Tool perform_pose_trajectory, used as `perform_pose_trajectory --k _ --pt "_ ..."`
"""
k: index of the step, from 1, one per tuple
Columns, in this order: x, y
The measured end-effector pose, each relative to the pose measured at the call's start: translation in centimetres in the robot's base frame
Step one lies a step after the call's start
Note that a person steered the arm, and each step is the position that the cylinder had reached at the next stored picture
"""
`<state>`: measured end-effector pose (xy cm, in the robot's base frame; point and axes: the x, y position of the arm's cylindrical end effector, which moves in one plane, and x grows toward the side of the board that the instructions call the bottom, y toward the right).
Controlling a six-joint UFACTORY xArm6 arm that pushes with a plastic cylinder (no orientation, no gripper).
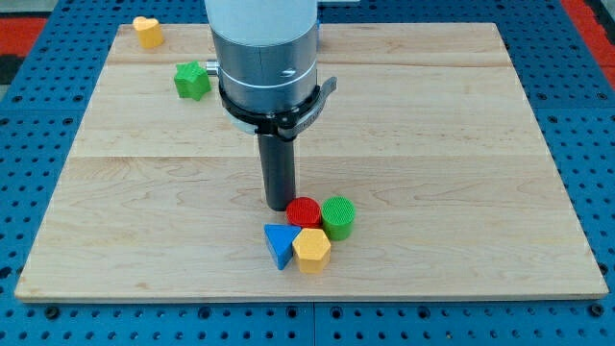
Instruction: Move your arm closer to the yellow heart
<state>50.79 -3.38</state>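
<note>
Pale wooden board (pixel 432 115); no claw, just my tip (pixel 280 207) touching the red plastic cylinder (pixel 304 212). Yellow plastic heart block (pixel 147 32), far-left corner: probably light, rigid, slides easily; no grasp.

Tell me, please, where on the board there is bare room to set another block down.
The whole right half of the wooden board is bare, as is the lower left, below the green star and yellow heart. It is crowded at bottom centre: my tip stands beside the red cylinder, packed with the green cylinder, blue triangle and yellow hexagon.
</note>
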Motion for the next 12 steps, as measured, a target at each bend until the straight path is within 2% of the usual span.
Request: perform_pose_trajectory --k 4,6,9,12 --pt "-8.1 1.1" --pt "-8.3 -3.4" --pt "-8.3 -14.8" --pt "-14.6 -20.0"
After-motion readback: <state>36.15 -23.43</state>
